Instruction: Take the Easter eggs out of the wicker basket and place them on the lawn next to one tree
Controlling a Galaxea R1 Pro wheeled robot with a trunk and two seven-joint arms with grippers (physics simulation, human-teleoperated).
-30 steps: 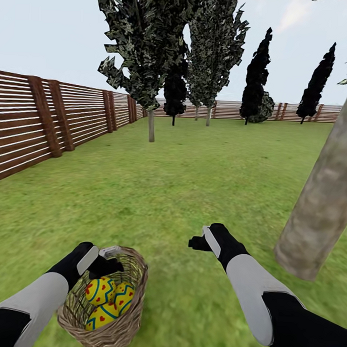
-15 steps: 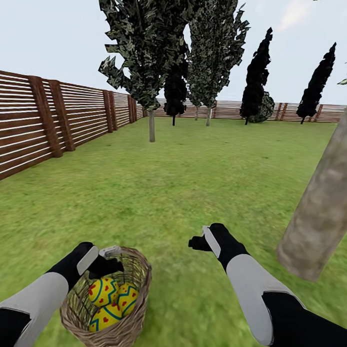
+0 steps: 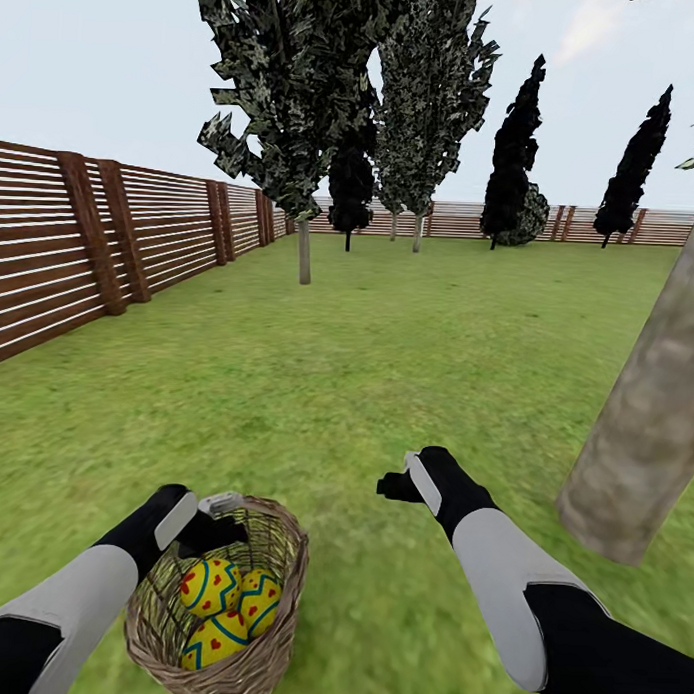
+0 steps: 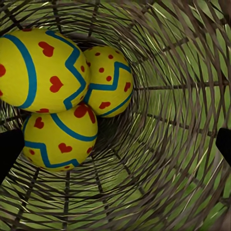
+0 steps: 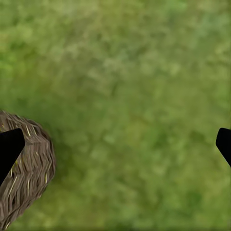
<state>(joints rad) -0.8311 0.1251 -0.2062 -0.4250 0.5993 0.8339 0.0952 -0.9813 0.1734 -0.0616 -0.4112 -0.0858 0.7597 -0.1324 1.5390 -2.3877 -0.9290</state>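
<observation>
The left claw [image 3: 219,511] hangs just above the far rim of the small round basket of open-woven tan wicker [image 3: 277,625]. Its dark fingertips [image 4: 9,147] stand wide apart, released, with nothing between them. The right claw [image 3: 400,481] hovers over bare grass beside the basket, its tips [image 5: 10,144] likewise spread and empty.

By my reading the task has hardly begun. All three bright yellow eggs with blue zigzag bands and red marks are in the basket, so every lift and every placing is left to do.

In the left wrist view the eggs lie huddled and touching against one side of the woven wall. There is a large egg with red hearts [image 4: 41,70], a second hearted egg [image 4: 60,137] pressed against it, and a red-dotted egg [image 4: 108,82] deeper in. The rest of the basket's bowl is bare weave.

The basket sits on the mottled green lawn [image 3: 387,348]. The thick grey-brown mottled trunk [image 3: 649,438] rises near the right arm, a likely spot for the eggs. A brown slatted wooden fence [image 3: 80,248] bounds the grass.
</observation>
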